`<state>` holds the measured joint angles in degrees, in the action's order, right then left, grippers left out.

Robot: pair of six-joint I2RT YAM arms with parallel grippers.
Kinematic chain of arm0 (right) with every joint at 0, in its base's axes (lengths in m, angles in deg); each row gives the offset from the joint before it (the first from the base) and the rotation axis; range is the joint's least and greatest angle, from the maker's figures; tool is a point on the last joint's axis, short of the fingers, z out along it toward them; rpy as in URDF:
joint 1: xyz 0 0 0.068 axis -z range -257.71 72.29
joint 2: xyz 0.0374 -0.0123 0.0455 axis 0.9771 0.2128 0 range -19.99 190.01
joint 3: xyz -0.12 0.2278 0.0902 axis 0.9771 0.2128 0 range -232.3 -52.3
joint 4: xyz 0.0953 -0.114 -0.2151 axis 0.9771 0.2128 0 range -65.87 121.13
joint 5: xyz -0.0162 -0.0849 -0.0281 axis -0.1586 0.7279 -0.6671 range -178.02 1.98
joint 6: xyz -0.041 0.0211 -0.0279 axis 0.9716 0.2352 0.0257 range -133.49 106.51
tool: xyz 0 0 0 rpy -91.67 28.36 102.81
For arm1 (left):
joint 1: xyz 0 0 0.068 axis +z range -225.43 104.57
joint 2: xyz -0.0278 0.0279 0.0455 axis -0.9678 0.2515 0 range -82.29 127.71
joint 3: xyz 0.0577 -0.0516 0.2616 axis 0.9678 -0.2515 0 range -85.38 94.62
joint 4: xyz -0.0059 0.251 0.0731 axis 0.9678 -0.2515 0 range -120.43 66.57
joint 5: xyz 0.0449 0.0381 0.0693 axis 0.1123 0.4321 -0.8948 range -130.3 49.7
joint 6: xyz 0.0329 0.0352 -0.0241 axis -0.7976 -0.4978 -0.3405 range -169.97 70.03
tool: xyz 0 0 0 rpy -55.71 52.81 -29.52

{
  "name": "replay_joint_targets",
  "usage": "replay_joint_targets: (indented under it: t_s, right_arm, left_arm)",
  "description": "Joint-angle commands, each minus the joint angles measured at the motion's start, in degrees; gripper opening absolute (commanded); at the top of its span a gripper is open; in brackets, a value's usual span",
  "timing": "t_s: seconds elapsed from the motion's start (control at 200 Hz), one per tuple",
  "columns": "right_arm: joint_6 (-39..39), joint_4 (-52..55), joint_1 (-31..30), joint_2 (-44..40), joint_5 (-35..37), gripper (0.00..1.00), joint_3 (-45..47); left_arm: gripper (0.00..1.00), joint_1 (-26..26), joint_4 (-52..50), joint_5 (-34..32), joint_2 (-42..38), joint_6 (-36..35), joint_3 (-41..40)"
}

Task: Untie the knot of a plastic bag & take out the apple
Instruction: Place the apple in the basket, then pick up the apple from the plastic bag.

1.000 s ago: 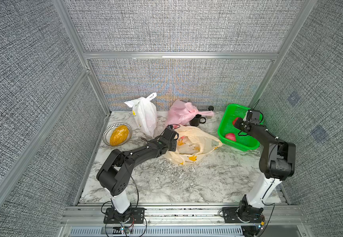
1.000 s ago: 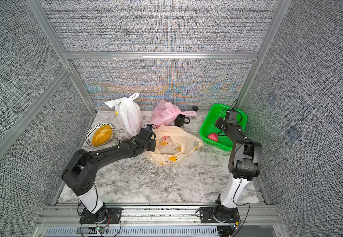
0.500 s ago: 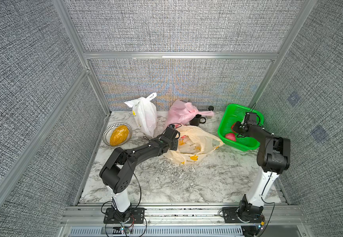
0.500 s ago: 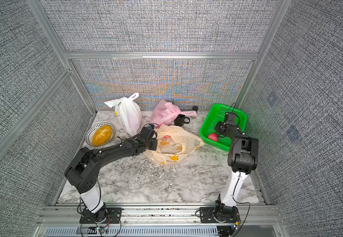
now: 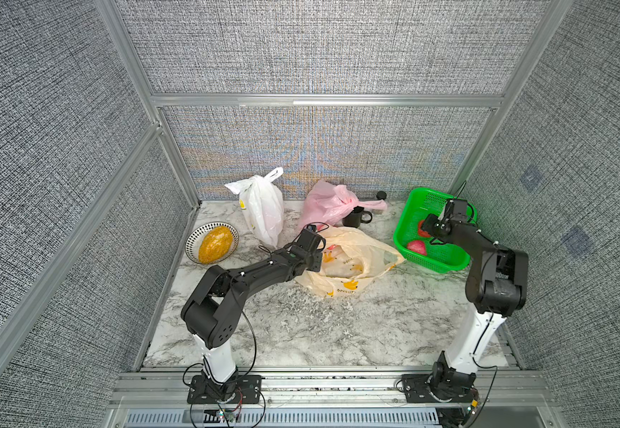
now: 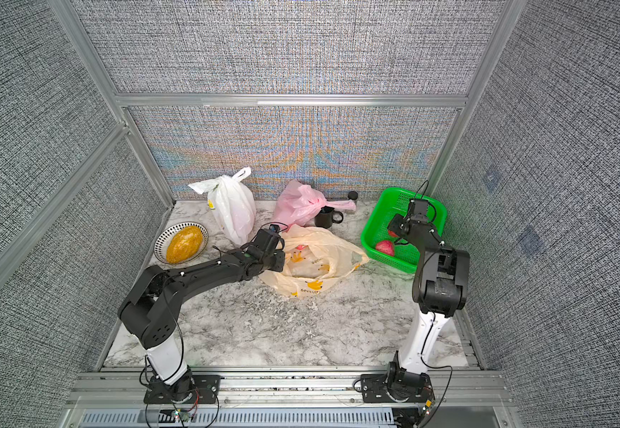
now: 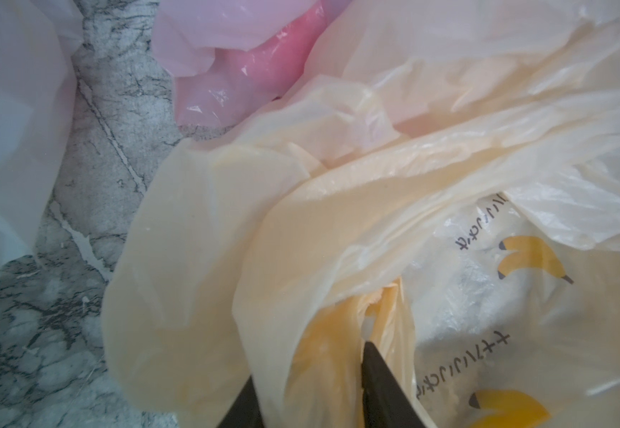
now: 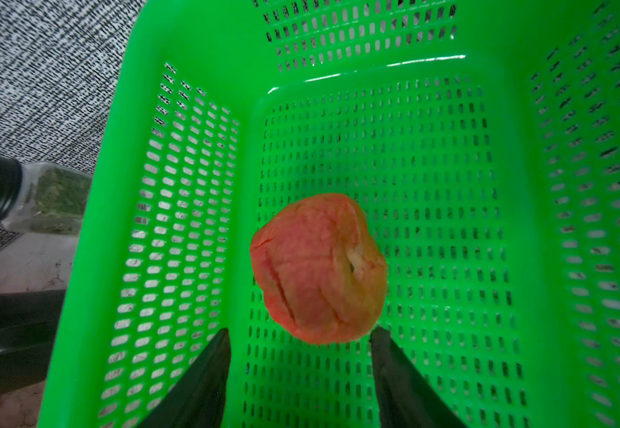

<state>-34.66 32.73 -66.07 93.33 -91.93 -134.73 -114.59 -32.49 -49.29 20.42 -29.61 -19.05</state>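
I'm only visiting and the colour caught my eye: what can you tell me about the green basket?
The basket is bright green plastic, rectangular, with a smooth rim and walls and floor pierced by rows of small slots. It sits upright on the marble table, at the back right, near a jar. An apple lies on its floor, a second red fruit nearby; the right arm's jaws hang open inside.

The plastic bag (image 5: pixel 352 255) is pale cream-yellow, printed with yellow bananas and black letters. The apple (image 8: pixel 317 268) is pinkish red, the basket (image 8: pixel 197 185) bright green with small slots. The table (image 5: pixel 301 326) is white with grey veins.
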Motion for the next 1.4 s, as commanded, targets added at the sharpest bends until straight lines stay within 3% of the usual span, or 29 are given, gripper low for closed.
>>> replay_joint_targets:
  t_s: [0.0,0.27,0.495,0.736,0.906,1.056,1.186,1.396]
  right_arm:
    - [0.87,0.54,-0.04,-1.49,0.19,0.62,-0.15]
    - [2.81,0.43,-2.76,-6.97,-1.40,0.62,1.20]
    - [7.94,3.42,-13.38,-13.17,-4.27,0.62,4.43]
    - [10.88,5.11,-25.40,-19.21,-12.65,0.62,10.46]
    - [13.01,7.41,-33.60,-17.20,-20.02,0.61,10.89]
    - [13.40,6.60,-38.25,-13.95,-20.97,0.61,11.12]
    - [12.17,3.06,-39.84,-10.54,-18.16,0.61,10.32]
    - [10.83,-0.74,-40.23,-4.35,-10.62,0.64,5.77]
  left_arm:
    - [0.39,0.13,0.38,-0.06,0.05,-0.50,0.30]
    - [0.39,0.13,0.55,-0.26,-0.15,-0.50,-0.06]
    - [0.39,0.13,-0.08,-0.94,0.34,-0.15,0.65]
    - [0.37,0.13,-0.34,-1.11,0.77,-0.07,1.08]
    - [0.28,0.13,-0.87,-1.75,1.27,-0.17,2.22]
    - [0.13,0.13,-0.76,-2.50,1.46,-0.86,3.48]
    - [0.00,0.13,-0.83,-2.90,1.35,-1.51,4.86]
    - [0.00,0.14,-0.61,-3.57,0.24,-1.56,5.57]
